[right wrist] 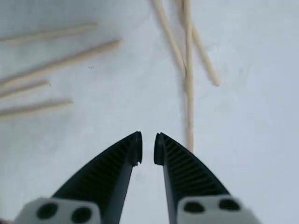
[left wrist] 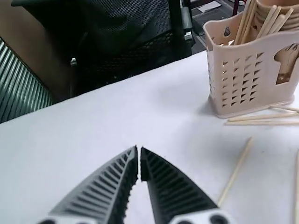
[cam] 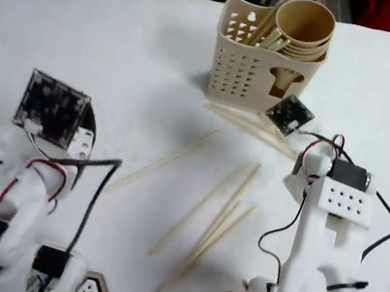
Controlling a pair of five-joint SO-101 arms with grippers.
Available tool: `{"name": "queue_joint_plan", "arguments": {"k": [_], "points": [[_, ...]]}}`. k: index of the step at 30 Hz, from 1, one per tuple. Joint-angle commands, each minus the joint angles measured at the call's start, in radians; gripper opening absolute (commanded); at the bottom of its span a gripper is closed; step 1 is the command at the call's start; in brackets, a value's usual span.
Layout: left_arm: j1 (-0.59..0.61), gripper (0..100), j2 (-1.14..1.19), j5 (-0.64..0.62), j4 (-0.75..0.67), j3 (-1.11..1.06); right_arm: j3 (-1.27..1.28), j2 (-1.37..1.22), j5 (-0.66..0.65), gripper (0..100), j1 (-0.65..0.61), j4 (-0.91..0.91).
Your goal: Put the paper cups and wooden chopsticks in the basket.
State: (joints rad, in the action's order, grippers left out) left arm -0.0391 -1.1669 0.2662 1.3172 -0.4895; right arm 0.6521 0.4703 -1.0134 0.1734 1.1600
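Finds the paper cups [cam: 304,26] stacked in the basket [cam: 247,69] at the table's [cam: 124,32] one o'clock, wooden chopsticks [cam: 204,206] strewn toward the basket's six, left gripper [left wrist: 139,163] pressed together on nothing, right gripper [right wrist: 145,149] slightly spread near them.

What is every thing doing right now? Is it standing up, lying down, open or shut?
basket: upright on the table, partly filled
paper cups: stacked together, tilted inside the basket
chopsticks in the basket: standing on end, leaning
loose chopsticks: lying flat, scattered on the table
left gripper: shut, empty
right gripper: open by a narrow gap, empty
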Motion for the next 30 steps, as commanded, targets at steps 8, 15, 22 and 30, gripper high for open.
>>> {"name": "queue_joint_plan", "arguments": {"k": [8, 15, 22, 30], "points": [[0.147, 10, -0.259, 0.014, -0.301, -0.516, -0.046, -0.105, -0.157, 24.7, -0.058, -0.005], [0.180, 11, -0.371, 0.012, -0.408, -0.752, -0.048, -0.166, -0.186, 35.3, -0.073, -0.087], [0.183, 11, -0.486, 0.009, -0.466, -0.941, -0.081, -0.265, -0.187, 42.0, -0.081, -0.148], [0.223, 11, -0.641, 0.009, -0.460, -1.030, -0.239, -0.498, -0.187, 41.9, -0.087, -0.147]]}}
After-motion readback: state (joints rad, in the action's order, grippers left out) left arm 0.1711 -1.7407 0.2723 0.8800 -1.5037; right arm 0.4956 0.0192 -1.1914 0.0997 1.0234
